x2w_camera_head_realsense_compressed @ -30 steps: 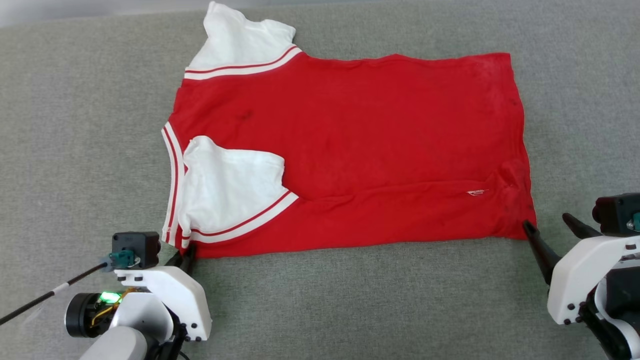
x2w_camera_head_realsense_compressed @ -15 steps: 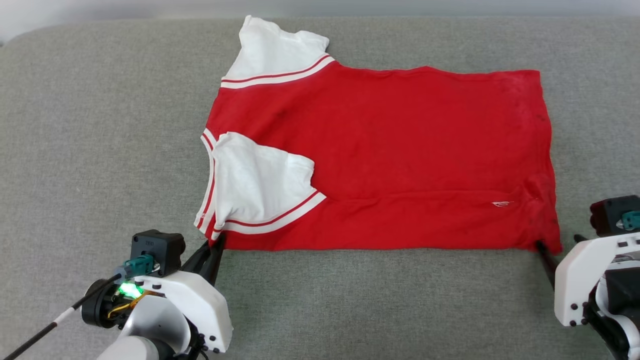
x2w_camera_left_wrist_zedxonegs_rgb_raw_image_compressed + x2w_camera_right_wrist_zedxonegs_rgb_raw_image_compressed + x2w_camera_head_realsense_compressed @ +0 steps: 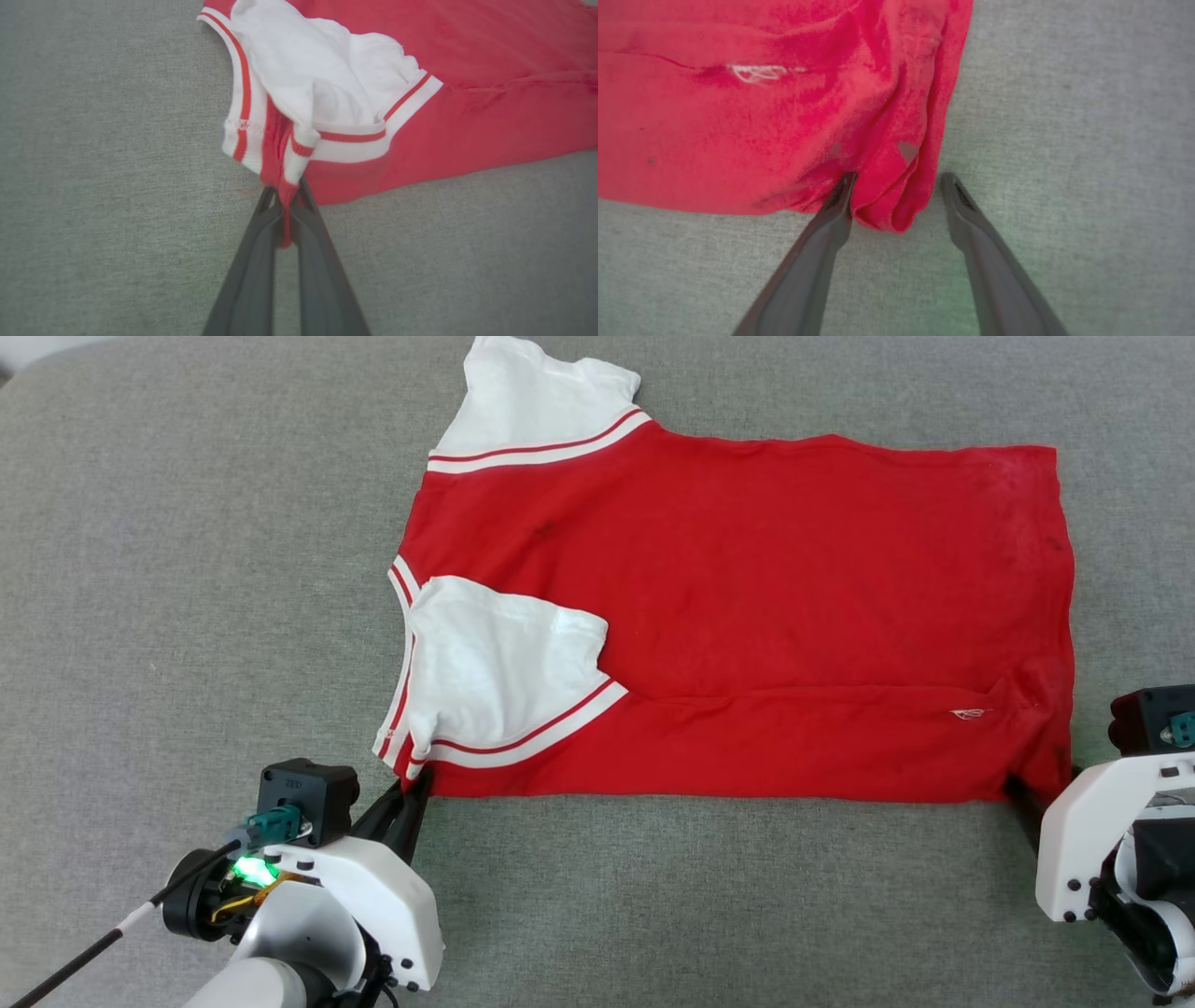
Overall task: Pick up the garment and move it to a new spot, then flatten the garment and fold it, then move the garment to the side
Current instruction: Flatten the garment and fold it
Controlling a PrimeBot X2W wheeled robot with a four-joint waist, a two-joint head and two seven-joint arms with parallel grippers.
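The garment (image 3: 747, 616) lies spread on the grey fabric surface (image 3: 187, 569), its near sleeve folded in. The left pincer (image 3: 286, 200) is clamped on the striped near corner. The right pincer (image 3: 897, 179) stands wide, straddling the bunched hem corner and gripping nothing. If the left pulled alone, the thin cloth would likely skew and rumple.

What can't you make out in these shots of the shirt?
- Head view: far sleeve top, cut off by the edge.
- Head view: right gripper fingers, mostly behind its white casing.
- Right wrist view: small white mark, too blurred to read.
- All views: shirt underside, against the grey surface.
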